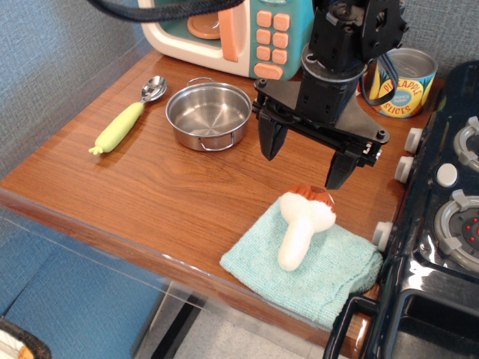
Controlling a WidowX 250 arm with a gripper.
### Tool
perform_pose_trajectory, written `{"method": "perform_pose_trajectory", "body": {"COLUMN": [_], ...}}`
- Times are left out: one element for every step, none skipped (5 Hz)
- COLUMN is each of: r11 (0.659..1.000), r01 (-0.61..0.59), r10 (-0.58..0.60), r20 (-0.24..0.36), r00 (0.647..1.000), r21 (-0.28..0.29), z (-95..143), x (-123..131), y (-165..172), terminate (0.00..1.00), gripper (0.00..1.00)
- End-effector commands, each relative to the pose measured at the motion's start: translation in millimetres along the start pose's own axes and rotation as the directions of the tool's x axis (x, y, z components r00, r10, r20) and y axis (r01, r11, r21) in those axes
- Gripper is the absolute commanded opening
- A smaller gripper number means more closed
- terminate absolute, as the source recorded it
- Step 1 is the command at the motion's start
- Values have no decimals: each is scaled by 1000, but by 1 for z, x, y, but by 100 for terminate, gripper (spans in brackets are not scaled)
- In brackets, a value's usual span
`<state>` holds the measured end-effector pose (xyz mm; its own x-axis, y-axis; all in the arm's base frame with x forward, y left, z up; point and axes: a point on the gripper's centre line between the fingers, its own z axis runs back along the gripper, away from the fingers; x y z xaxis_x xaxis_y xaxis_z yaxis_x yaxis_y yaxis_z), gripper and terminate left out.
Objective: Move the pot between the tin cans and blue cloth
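Note:
The shiny steel pot (208,115) with two wire loop handles stands empty on the wooden table, left of my gripper. My gripper (305,158) hangs open above the table, to the right of the pot and just behind the blue cloth, holding nothing. The yellow and blue "Pineapple Slices" can (400,82) stands at the back right, partly behind the arm. The red and green tomato can is hidden. The teal-blue cloth (314,273) lies at the front right edge with a white toy mushroom (303,228) with a brown cap on it.
A spoon with a yellow-green handle (123,120) lies left of the pot. A toy microwave (232,34) stands at the back. A black toy stove (441,224) with white knobs borders the table's right side. The table's front edge (112,232) drops off.

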<state>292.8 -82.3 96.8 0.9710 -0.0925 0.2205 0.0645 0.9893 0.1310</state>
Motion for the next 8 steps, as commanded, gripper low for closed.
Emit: {"method": "perform_pose_trajectory", "body": {"r11": [1000, 997, 981, 954, 921, 898, 892, 896], "r01": [0, -71, -195, -299, -388, -437, -449, -441], "r10": [0, 71, 196, 299, 388, 439, 452, 443], "r20": [0, 27, 34, 28, 4, -33, -87, -122], "r00": [1000, 997, 980, 954, 921, 898, 888, 888], "r21": [0, -7, -21, -1, 28, 50, 53, 49], "z": [0, 15, 17, 4, -22, -50, -81, -100], "x": [0, 11, 33, 59, 77, 85, 88, 86], "y": [0, 13, 40, 72, 104, 122, 126, 118], "terminate": [0, 0, 0, 0, 0, 0, 0, 0], "gripper": [100, 100, 100, 100, 100, 100, 100, 100]}}
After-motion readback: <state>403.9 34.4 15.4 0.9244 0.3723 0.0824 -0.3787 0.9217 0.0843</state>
